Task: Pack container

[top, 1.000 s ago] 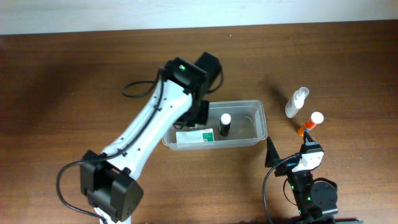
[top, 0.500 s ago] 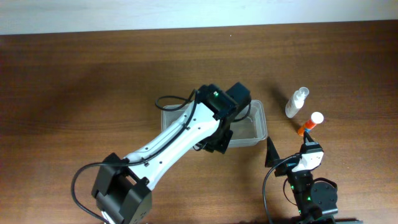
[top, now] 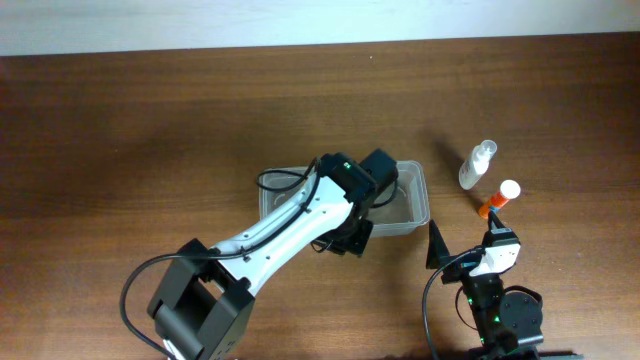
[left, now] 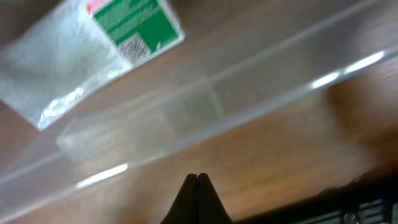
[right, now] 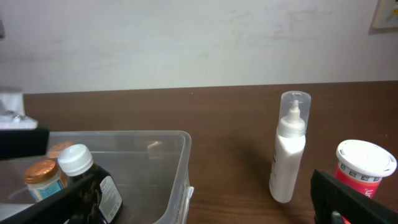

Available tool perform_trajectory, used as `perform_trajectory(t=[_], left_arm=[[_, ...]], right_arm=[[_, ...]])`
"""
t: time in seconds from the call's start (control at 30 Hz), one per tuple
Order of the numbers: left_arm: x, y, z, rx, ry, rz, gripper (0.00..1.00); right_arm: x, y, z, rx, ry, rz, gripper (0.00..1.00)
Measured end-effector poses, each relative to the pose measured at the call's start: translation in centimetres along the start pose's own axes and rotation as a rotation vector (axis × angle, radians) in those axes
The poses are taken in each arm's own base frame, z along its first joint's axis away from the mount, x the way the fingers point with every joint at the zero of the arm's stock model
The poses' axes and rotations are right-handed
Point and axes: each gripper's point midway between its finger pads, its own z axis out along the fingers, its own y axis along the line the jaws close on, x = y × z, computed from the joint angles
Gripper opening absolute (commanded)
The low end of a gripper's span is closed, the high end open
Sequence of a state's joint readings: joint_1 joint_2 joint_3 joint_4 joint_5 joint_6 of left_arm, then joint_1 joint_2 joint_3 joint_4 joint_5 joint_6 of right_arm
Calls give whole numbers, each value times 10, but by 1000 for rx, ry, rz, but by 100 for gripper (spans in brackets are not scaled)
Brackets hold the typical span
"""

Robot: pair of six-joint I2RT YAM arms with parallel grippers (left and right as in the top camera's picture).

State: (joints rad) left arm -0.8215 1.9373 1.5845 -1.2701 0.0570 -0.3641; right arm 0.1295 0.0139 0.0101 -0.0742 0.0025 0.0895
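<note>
Two risks: the left gripper (left: 198,180), fingertips pressed together on nothing, hangs over the near wall of the container (top: 412,192), which sits mid-table beneath that arm; a low sweep could shove it or topple the black bottle (right: 87,183) inside; the sachet (left: 93,56) inside shows a green label with a square code, wording unreadable; right of the container, the spray bottle (right: 287,155) stands; the right gripper (right: 205,211) gapes empty.
</note>
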Motion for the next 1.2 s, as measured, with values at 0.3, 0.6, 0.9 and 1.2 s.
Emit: perform_trajectory(t=[0.3, 0.6, 0.9, 1.2], left_arm=[[-15, -5, -1, 18, -62, -2, 0], [-22, -2, -1, 0, -94, -22, 0], [-34, -6, -2, 16, -141, -46, 0], [-36, -2, -3, -8, -154, -49, 0]], right_arm=[[0, 0, 0, 0, 0, 0, 98], [0, 0, 0, 0, 0, 0, 98], [0, 0, 0, 0, 0, 0, 98], [0, 0, 0, 0, 0, 1, 98]])
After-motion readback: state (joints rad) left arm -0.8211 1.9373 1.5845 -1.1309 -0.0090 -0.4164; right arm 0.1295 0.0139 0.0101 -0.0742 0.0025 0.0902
